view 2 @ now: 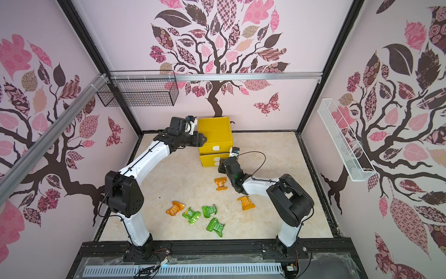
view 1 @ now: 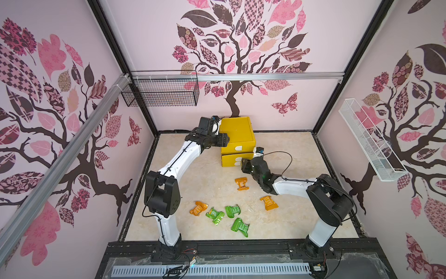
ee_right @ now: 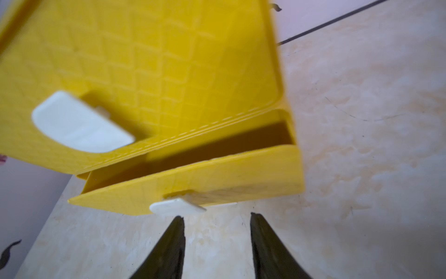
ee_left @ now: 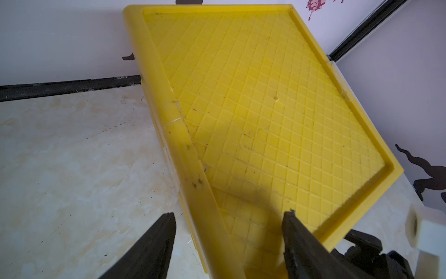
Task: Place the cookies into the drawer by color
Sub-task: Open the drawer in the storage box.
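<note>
The yellow drawer (view 1: 237, 135) (view 2: 214, 132) chest stands at the back of the floor. A lower drawer front (ee_right: 193, 183) is pulled out a little, and its inside is dark. My right gripper (ee_right: 216, 215) (view 1: 242, 163) is open just in front of that drawer's white tab (ee_right: 177, 206), holding nothing. My left gripper (ee_left: 229, 213) (view 1: 226, 140) is open over the chest's top left rim (ee_left: 193, 169), one finger above the top, one beside it. Cookies lie on the floor: orange ones (view 1: 241, 184) (view 1: 268, 202) (view 1: 198, 208) and green ones (view 1: 214, 215) (view 1: 232, 210) (view 1: 240, 226).
A black wire basket (view 1: 160, 93) hangs on the back wall at the left. A white wire basket (view 1: 369, 145) hangs on the right wall. Patterned walls enclose the marble floor (view 1: 205, 174) on three sides. The right arm's cable (view 1: 282, 157) loops beside the chest.
</note>
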